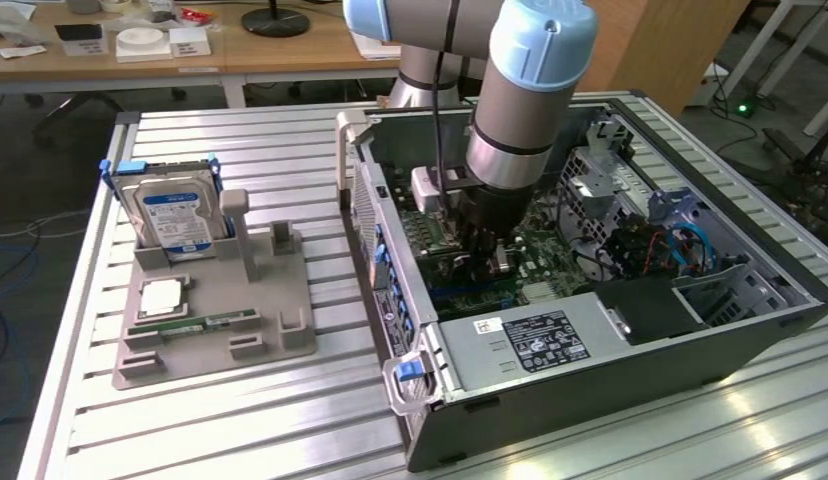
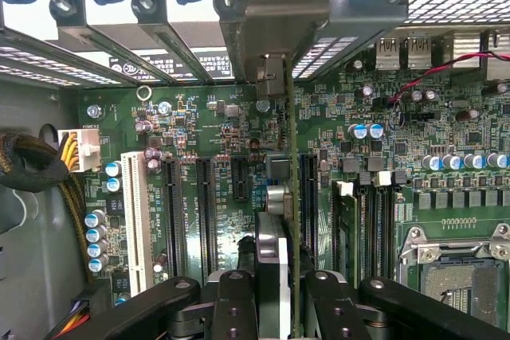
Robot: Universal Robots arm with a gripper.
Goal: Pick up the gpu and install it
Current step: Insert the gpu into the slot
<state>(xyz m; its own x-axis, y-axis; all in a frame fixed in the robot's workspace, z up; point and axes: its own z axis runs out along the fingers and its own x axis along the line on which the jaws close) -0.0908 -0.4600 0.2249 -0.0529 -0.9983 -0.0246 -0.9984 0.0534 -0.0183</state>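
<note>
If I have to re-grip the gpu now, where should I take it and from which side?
Take the gpu by its free long edge, coming straight down from the case's open side. It stands on edge over the motherboard slots, where the pincer already clamps its flat faces.

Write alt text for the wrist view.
The gripper holds the gpu edge-on above the green motherboard, its bracket end reaching the case's rear slot openings. Black expansion slots flank it, and an empty processor socket sits nearby.
</note>
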